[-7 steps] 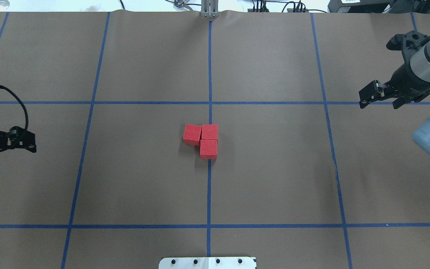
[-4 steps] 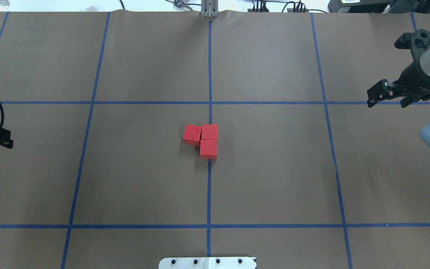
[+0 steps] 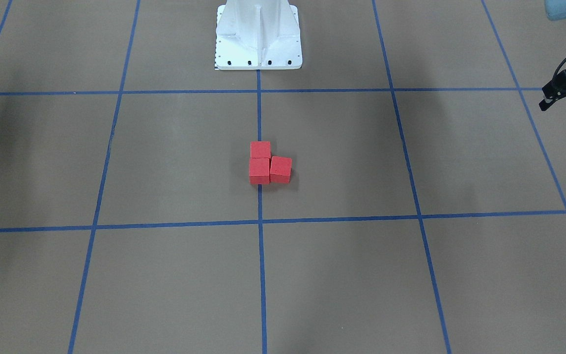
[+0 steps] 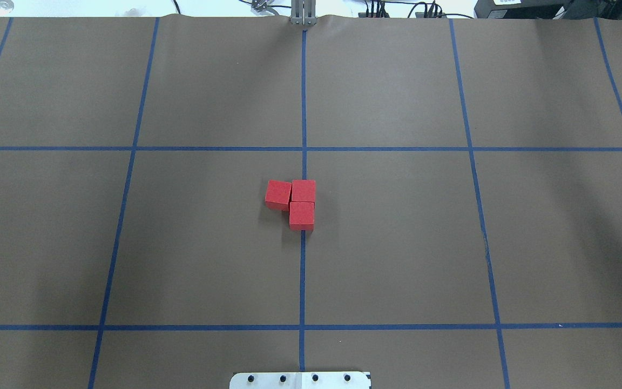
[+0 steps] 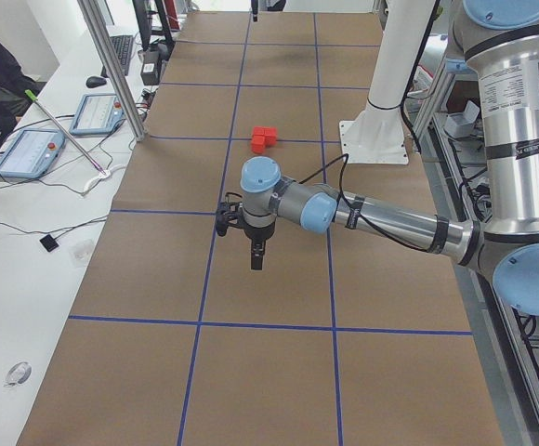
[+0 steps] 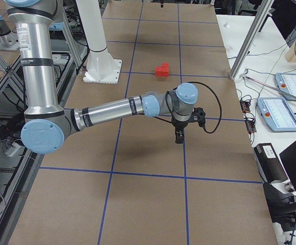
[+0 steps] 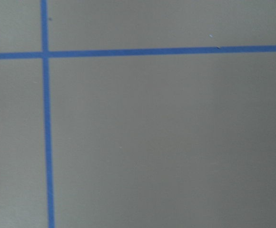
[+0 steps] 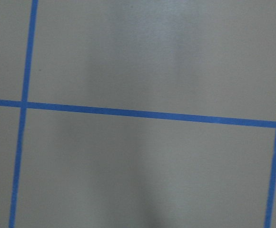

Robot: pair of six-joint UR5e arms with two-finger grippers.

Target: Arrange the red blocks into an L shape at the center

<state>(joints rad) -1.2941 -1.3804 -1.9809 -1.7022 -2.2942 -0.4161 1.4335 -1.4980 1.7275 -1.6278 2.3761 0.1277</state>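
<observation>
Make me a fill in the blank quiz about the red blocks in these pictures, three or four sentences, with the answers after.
1. There are ___ red blocks in all.
2. Seen from overhead, together they form the letter ___.
3. Two of them sit on a tape line coloured ___.
4. The third lies on the robot's ___ side of that line.
Answers: three; L; blue; left.
</observation>
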